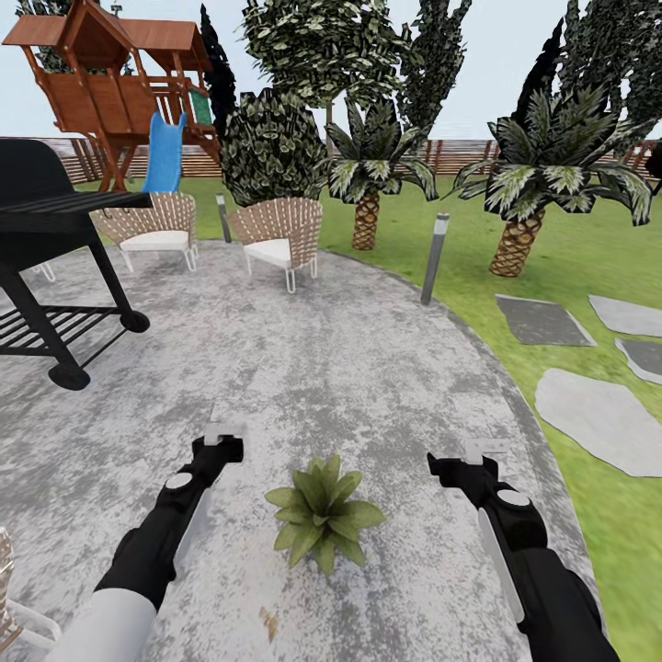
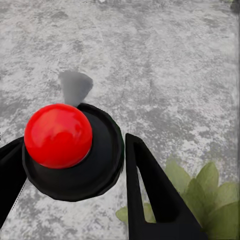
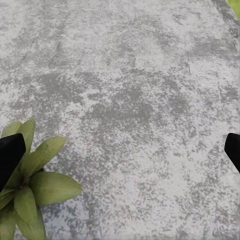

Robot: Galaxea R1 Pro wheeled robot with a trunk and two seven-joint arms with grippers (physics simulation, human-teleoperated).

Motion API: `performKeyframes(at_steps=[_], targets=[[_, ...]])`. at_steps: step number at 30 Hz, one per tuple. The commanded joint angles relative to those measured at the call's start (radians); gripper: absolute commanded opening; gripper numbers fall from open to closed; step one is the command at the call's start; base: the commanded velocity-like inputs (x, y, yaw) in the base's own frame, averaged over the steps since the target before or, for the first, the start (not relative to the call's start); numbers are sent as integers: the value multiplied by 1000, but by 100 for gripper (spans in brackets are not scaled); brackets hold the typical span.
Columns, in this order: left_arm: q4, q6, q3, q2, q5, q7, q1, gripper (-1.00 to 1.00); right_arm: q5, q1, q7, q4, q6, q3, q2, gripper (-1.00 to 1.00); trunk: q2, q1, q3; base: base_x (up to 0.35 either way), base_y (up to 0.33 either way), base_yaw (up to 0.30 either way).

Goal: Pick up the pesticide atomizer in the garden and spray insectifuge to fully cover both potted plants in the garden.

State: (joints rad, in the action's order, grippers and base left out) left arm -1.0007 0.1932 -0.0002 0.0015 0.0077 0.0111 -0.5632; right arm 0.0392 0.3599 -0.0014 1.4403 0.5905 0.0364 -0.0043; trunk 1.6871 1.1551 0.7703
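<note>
Grey mottled stone patio [image 1: 322, 368] carries a potted plant [image 1: 322, 515] at lower centre, black grill [image 1: 55, 267] left, two wicker chairs [image 1: 280, 239] upper left.

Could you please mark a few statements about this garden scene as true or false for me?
1. A potted plant sits on the stone patio between the two arms. True.
2. The right gripper is closed on the plant. False: its fingers are wide apart with nothing between them.
3. The black grill stands on the lawn at the right. False: it stands on the patio at the left.
4. Wicker seats stand at the patio's far edge. True.
5. In the left wrist view, a red ball on a black round part lies between the left gripper fingers. True.
</note>
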Motion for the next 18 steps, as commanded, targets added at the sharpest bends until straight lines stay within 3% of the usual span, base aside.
performKeyframes(at_steps=[1, 6, 8, 11, 12, 14, 15, 16, 17, 18], targets=[[-59, 49, 0, 1, 1, 2, 6, -100, 3, 1, 0, 1, 6, 0, 0, 100, 0, 0, 1, 0, 0, 0], [-267, 205, -1, 1, 1, 19, 26, -100, -3, 1, 2, 3, 6, 3, -4, 100, 0, 0, 1, 0, 0, 0], [-294, 254, 0, 2, 1, 83, 27, -100, -4, 1, 4, 2, 7, 3, -7, 100, 0, 0, 1, 0, 0, 0], [-310, 299, 6, 6, -3, 279, 24, -100, -7, 1, 7, 2, 8, 5, -20, 100, 0, 0, 1, 0, 0, 0], [-310, 302, 6, 8, -3, 306, 23, -100, -8, 1, 8, 2, 9, 5, -25, 100, 0, 0, 1, 0, 0, 0], [-313, 323, 7, 31, -6, 428, 18, -100, -17, 1, 11, 2, 42, 5, -59, 100, 0, 0, 1, 0, 0, 0], [-313, 341, 5, 49, -6, 498, 13, -100, -42, 1, 22, 1, 81, 5, -80, 100, 0, 0, 1, 0, 0, 0], [-314, 355, 3, 76, -8, 601, 1, -100, -99, 2, 59, 0, 138, 5, -115, 100, 0, 0, 1, 0, 0, 0], [-314, 359, 4, 89, -9, 655, -4, -100, -134, 4, 81, 0, 159, 5, -138, 100, 0, 0, 1, 0, 0, 0], [-314, 363, 5, 113, -10, 754, -16, -100, -196, 6, 128, 1, 184, 5, -184, 100, 0, 0, 1, 0, 0, 0]])
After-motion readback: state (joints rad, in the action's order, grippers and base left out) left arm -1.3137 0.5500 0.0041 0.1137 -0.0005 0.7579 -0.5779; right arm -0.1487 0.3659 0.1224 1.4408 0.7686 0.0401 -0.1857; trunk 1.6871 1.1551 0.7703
